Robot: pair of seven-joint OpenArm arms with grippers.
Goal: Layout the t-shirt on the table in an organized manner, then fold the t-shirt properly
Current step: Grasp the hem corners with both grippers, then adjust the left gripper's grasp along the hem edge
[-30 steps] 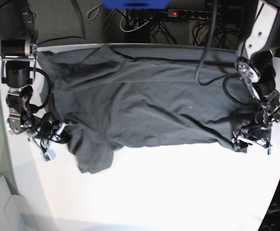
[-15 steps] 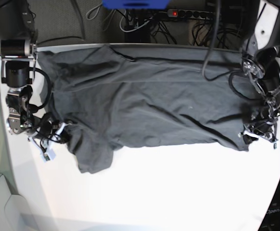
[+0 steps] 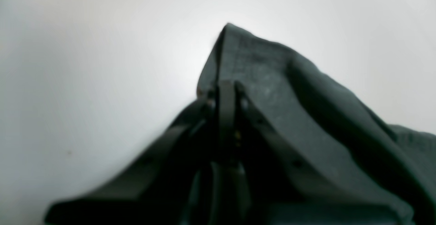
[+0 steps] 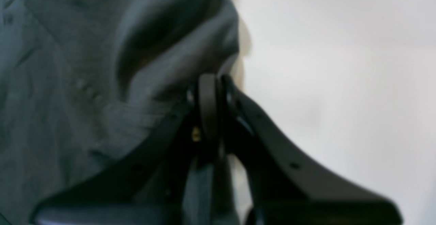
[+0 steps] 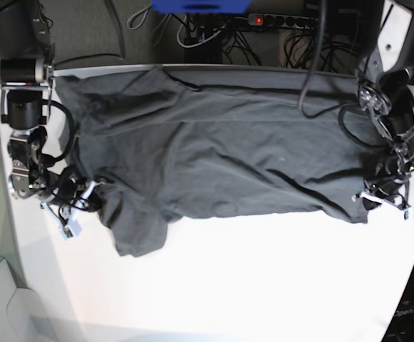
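Fingers of the left gripper (image 3: pixel 226 92) pinch a peaked fold of the t-shirt (image 5: pixel 214 153); right gripper (image 4: pixel 209 85) fingers are likewise clamped on its edge; cloth lies spread between them on the white tabletop (image 5: pixel 264 285).

Wrist views soft, out of focus — grippers blurred black. Base view sharper, evenly lit; faint shadows, mild glare at 6 o'clock.

The dark grey shirt (image 5: pixel 214 153) lies spread wide and wrinkled across the white surface (image 5: pixel 264 285), one sleeve bunched.
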